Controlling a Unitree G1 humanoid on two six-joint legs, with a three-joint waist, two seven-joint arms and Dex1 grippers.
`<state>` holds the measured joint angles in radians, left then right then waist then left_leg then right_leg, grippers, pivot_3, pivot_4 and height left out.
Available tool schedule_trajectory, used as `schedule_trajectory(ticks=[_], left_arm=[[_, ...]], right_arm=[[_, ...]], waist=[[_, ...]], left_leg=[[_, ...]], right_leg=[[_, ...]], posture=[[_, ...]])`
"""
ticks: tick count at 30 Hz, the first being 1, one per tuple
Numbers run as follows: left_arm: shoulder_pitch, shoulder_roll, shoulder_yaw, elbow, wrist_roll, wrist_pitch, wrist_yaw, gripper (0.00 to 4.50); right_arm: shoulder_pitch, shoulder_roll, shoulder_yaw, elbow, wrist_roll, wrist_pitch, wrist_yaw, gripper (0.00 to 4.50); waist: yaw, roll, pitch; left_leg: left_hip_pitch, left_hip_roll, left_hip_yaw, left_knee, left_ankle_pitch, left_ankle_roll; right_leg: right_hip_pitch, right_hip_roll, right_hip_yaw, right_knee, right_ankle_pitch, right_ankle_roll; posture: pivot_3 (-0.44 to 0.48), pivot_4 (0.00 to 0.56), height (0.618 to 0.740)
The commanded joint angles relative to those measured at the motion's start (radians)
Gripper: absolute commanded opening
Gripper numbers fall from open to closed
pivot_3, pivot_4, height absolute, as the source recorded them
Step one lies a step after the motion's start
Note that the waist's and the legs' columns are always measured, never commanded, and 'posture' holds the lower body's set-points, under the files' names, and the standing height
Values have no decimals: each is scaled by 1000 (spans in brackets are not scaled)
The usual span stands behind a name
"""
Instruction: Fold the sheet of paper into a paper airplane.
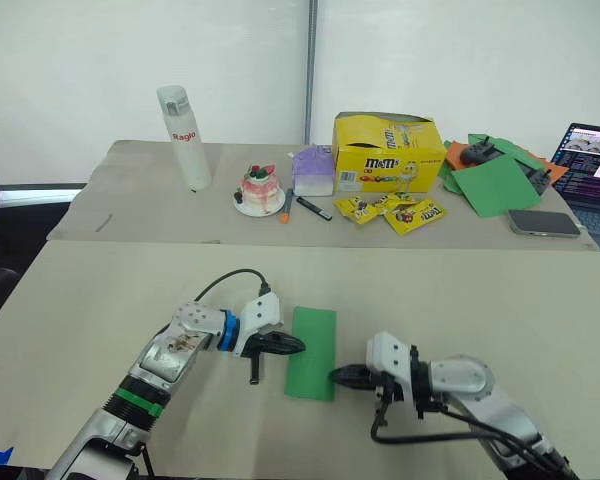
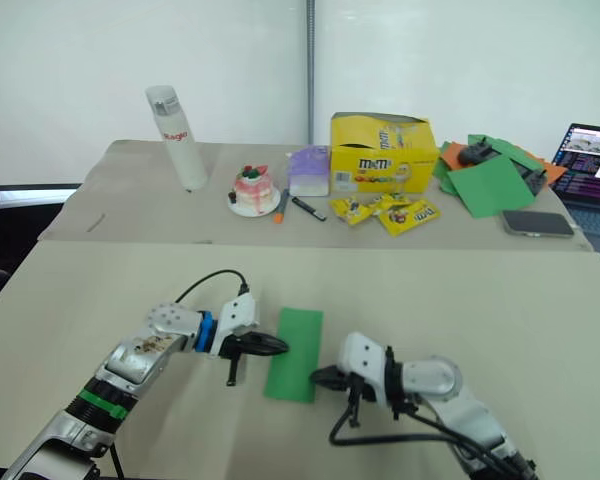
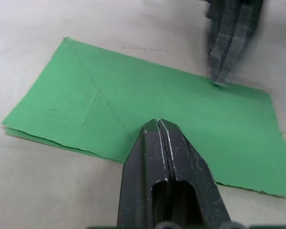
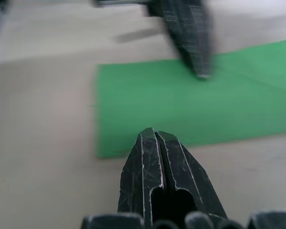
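Your left hand (image 1: 292, 345), fingers pressed together, touches the left edge of the sheet of paper (image 1: 312, 352), which lies flat on the near bench (image 1: 500, 300). Your right hand (image 1: 340, 376), fingers likewise together, touches its right edge. On the far bench, you have an open yellow box (image 1: 388, 152) with candy packets (image 1: 405, 212) just in front.
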<state>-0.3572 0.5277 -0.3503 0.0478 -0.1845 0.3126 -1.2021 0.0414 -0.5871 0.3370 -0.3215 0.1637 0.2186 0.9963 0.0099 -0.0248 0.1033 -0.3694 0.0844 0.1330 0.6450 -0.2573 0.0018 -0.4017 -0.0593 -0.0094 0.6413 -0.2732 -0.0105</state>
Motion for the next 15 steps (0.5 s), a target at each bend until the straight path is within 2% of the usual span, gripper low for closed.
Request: schedule_trajectory(ticks=[1, 9, 15], left_arm=[[-23, -3, 16, -15, -37, 45, -19, 0], [-27, 12, 12, -40, -52, 81, -46, 0], [-39, 27, 97, -57, -154, 180, -49, 0]], right_arm=[[20, -7, 49, -45, -6, 62, -4, 44], [31, -50, 100, -125, -15, 121, -4, 44], [15, -72, -88, -208, 147, 261, -43, 44]], waist=[[-1, 0, 0], [2, -1, 0], [2, -1, 1]], left_leg=[[0, 0, 0, 0, 0, 0], [-1, 0, -1, 0, 0, 0], [-1, -1, -1, 0, 0, 0]], right_leg=[[0, 0, 0, 0, 0, 0], [0, 0, 0, -1, 0, 0], [0, 0, 0, 0, 0, 0]], posture=[[0, 150, 722], [0, 150, 722], [0, 150, 722]])
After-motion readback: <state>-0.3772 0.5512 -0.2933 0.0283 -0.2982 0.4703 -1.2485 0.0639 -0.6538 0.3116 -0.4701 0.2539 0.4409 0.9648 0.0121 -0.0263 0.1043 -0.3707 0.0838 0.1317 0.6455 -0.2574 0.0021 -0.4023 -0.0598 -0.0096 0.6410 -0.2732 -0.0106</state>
